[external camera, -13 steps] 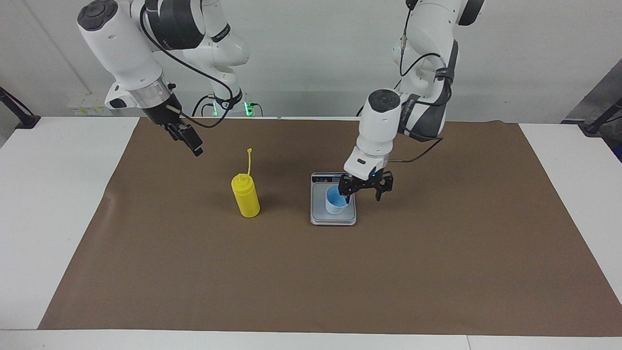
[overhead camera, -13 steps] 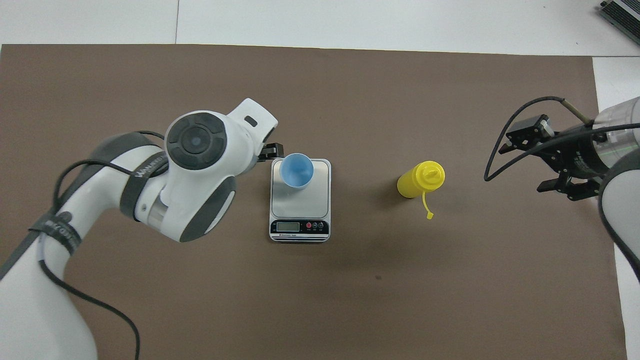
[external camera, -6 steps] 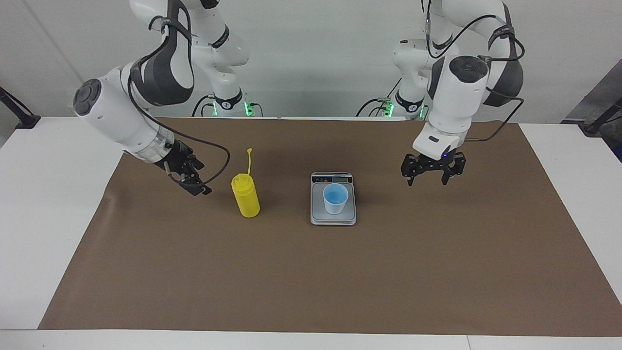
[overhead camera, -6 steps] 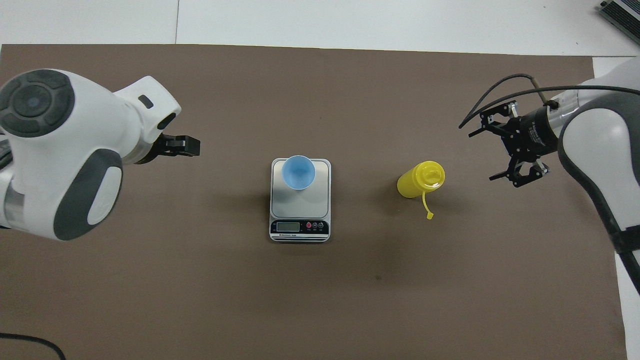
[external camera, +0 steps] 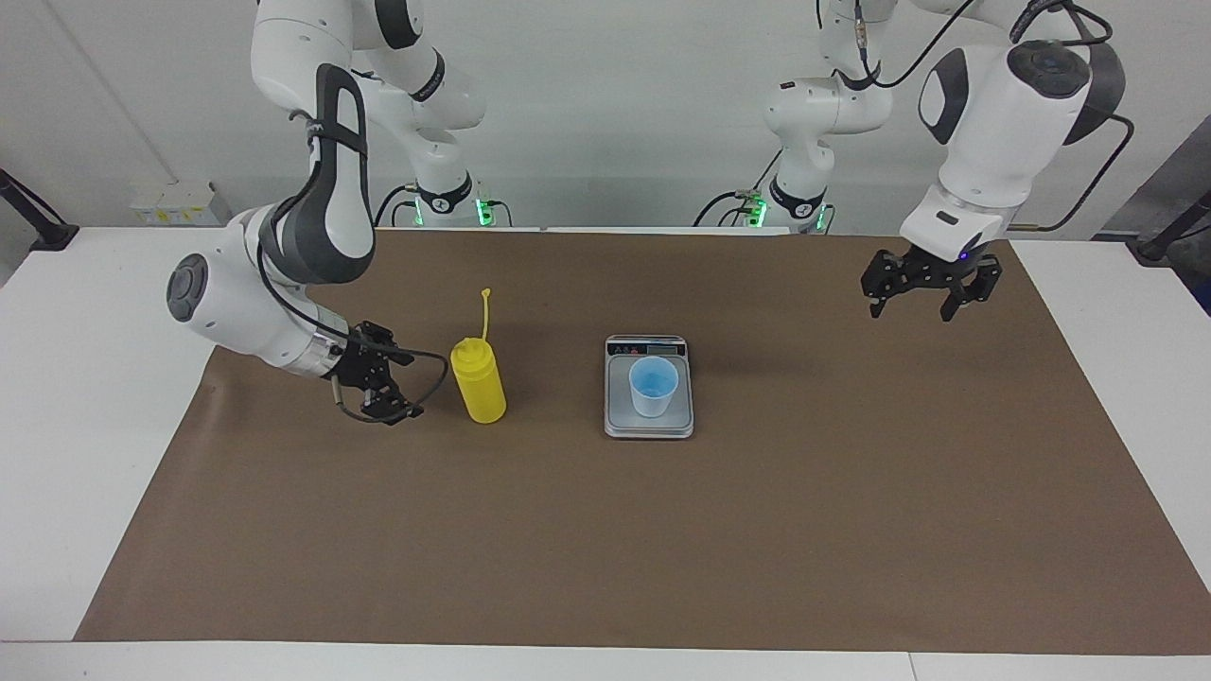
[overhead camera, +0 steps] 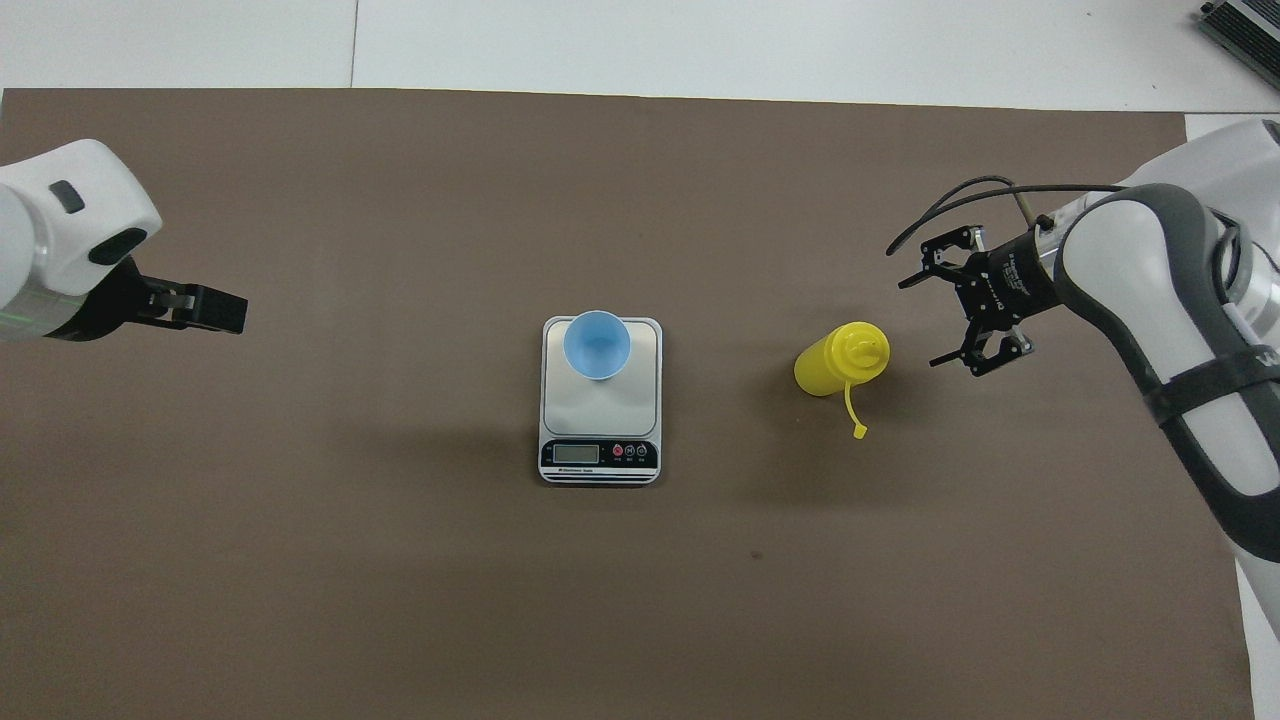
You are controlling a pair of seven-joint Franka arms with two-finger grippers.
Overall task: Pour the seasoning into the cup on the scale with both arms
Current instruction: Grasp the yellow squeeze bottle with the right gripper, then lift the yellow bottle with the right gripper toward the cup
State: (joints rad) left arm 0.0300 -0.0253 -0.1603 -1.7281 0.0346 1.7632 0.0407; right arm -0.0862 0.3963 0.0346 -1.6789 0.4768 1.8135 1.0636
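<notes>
At centre-left of the facing view, the right gripper (external camera: 402, 388), fingers wide and empty, sits low just beside the upright seasoning (external camera: 478, 379). Mid-frame, the cup (external camera: 653, 387) already stands on the scale (external camera: 649, 425); upper right, the left gripper (external camera: 924, 298) hovers open. Grasping and pouring remain.

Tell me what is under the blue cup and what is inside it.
The cup stands upright on the scale, on the platform end away from the display. Its base covers that patch of platform. Inside, only its pale blue bottom shows; no seasoning is visible.
</notes>
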